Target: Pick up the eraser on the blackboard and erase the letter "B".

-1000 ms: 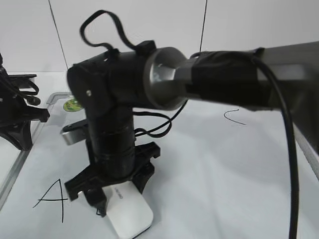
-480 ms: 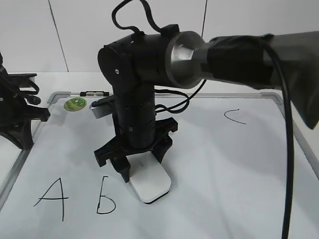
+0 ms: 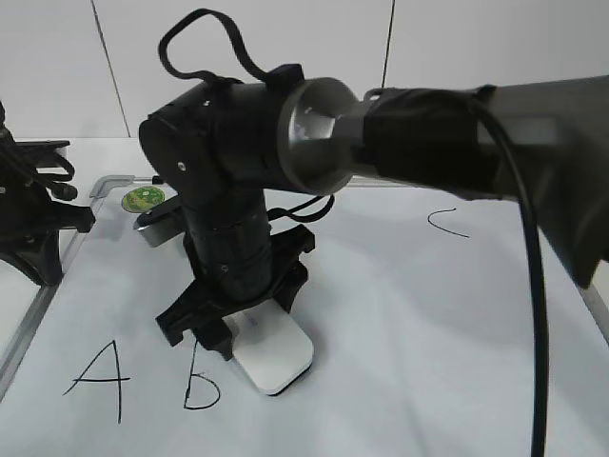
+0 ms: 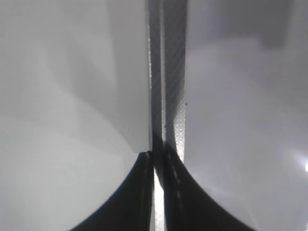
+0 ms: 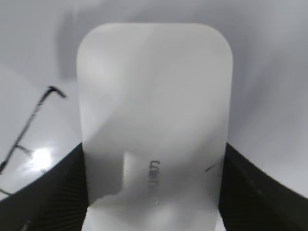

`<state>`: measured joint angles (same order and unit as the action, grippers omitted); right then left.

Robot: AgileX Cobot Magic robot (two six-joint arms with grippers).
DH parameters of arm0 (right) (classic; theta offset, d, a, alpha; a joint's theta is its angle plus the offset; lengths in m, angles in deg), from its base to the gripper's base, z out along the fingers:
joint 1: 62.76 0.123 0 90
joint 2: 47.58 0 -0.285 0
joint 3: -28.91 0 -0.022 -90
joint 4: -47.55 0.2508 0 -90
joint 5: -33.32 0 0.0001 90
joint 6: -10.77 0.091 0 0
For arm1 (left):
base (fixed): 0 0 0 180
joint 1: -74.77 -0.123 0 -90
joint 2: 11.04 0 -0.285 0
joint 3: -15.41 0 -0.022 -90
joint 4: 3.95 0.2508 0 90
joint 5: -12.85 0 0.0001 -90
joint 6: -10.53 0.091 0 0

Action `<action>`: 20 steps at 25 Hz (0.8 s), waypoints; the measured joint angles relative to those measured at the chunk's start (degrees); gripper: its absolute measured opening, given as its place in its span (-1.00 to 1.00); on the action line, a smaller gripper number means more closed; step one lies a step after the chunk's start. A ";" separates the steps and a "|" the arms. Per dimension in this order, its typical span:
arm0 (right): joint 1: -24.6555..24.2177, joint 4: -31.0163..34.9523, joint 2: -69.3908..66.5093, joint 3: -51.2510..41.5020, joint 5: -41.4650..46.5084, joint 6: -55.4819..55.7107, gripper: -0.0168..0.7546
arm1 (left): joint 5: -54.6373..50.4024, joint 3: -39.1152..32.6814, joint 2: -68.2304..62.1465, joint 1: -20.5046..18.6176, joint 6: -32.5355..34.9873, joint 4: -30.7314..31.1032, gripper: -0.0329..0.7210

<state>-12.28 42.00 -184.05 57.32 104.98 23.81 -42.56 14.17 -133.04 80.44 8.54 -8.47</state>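
Right tool (image 3: 233,333) is gripping the eraser (image 3: 274,357) and, in the exterior view, has slid it left since half a second ago, so its near-left corner is now sitting just beside the B (image 3: 201,388), which is looking intact. A second ago the eraser was lying lower and the B was hidden. The next stroke probably needs to go down and left. The board (image 3: 400,381) has open room to the right; the A (image 3: 98,381) is close on the left, as is the frame edge.

Left tool (image 4: 155,192), in its wrist view, is clenched and empty, off the board.

Right wrist view: dark fingers (image 5: 48,192) are flanking the eraser (image 5: 154,120), with marker strokes at its left.
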 joint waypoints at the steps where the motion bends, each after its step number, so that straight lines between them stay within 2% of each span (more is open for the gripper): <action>1: 0.45 0.33 0.00 0.00 -0.13 -0.25 0.47 | 0.00 0.00 0.00 0.00 0.00 0.00 -0.83; 15: 8.10 6.32 -0.15 0.00 -1.49 -2.21 0.47 | 0.00 0.00 0.00 0.00 0.00 0.00 -0.83; 20: 8.10 6.48 -0.24 0.00 -1.49 -1.67 0.47 | 0.00 0.00 0.00 0.00 0.00 0.00 -0.83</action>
<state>-4.18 48.48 -184.29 57.32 103.49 22.14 -42.56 14.17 -133.04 80.44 8.54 -8.47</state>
